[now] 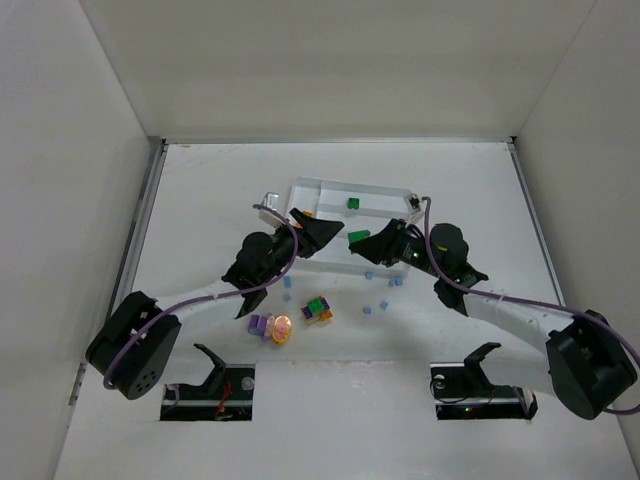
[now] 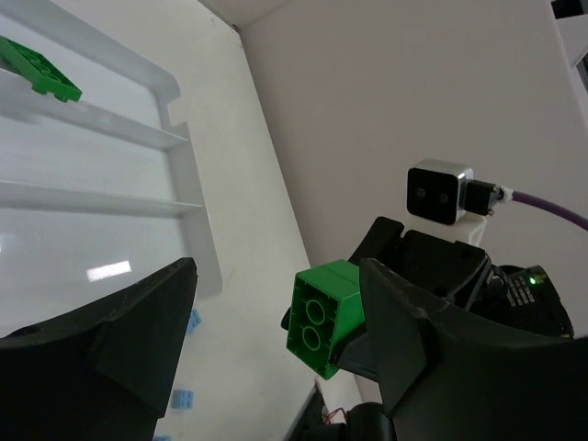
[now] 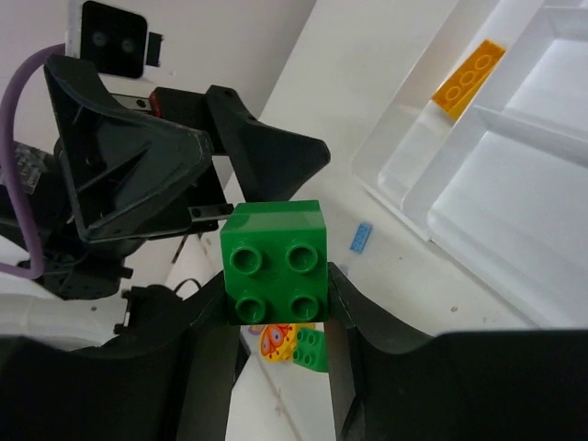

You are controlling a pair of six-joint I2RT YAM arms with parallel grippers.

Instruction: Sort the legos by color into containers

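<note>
My right gripper point(image 1: 362, 240) is shut on a green square brick point(image 3: 274, 262) and holds it above the table, just in front of the white tray point(image 1: 400, 190). The same brick shows in the left wrist view point(image 2: 322, 317), between my left fingers but apart from them. My left gripper point(image 1: 318, 232) is open and empty, facing the right one at the tray's near edge. In the tray lie a flat green brick point(image 1: 353, 203) and a flat orange brick point(image 3: 469, 75). Purple point(image 1: 258, 324), round orange point(image 1: 282, 328) and green point(image 1: 318, 309) bricks lie on the table nearer the arm bases.
Several tiny light blue bricks point(image 1: 382, 305) are scattered on the table in front of the tray; one shows in the right wrist view point(image 3: 361, 237). Thin white dividers point(image 2: 92, 129) split the tray. White walls enclose the table on three sides.
</note>
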